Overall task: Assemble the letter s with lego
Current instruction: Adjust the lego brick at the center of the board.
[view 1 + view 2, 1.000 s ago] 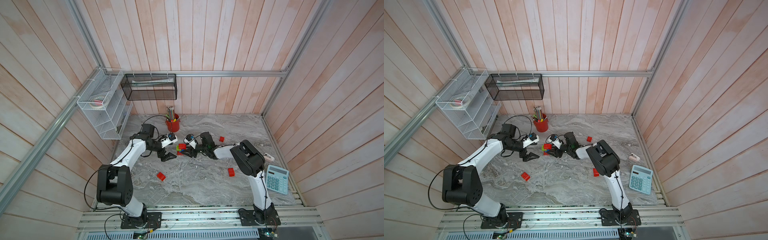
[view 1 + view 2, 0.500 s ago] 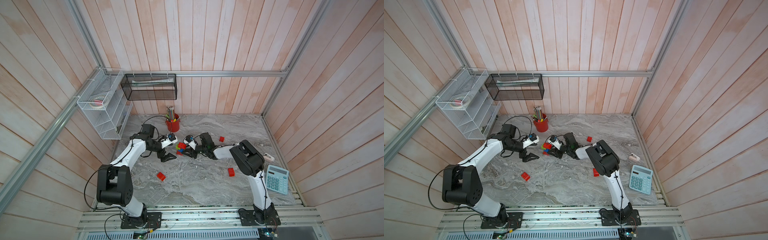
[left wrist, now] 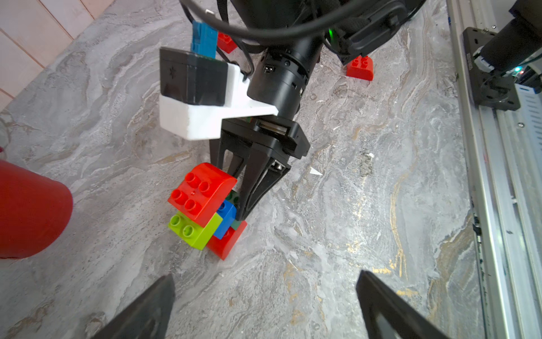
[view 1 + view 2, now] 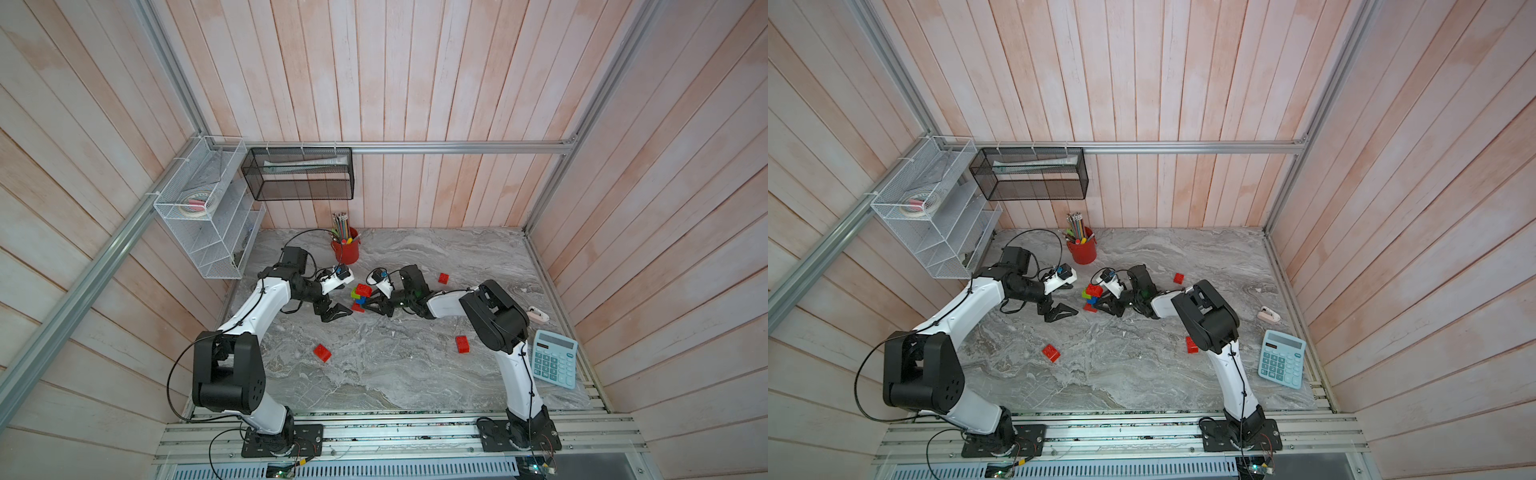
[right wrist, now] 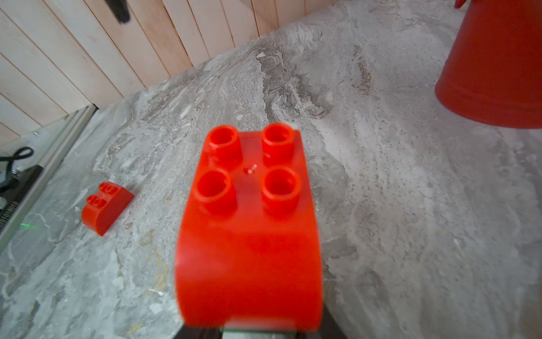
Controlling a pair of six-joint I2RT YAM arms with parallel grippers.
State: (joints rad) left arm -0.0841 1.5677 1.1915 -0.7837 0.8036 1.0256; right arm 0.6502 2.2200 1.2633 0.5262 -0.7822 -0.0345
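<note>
Lego stack (image 4: pixel 360 296) is found at the middle of the surface (image 4: pixel 395 374), between both arms. It is clenched low down by the right hand (image 3: pixel 241 215), just under the red top brick (image 3: pixel 202 193). For the step judged in hand, bracing the stack, the grip is best kept level so no layer is twisted loose. The left hand (image 4: pixel 334 312) is held released, just beside the stack and apart from it. A loose red brick (image 4: pixel 322 353) lies nearer the front.
</note>
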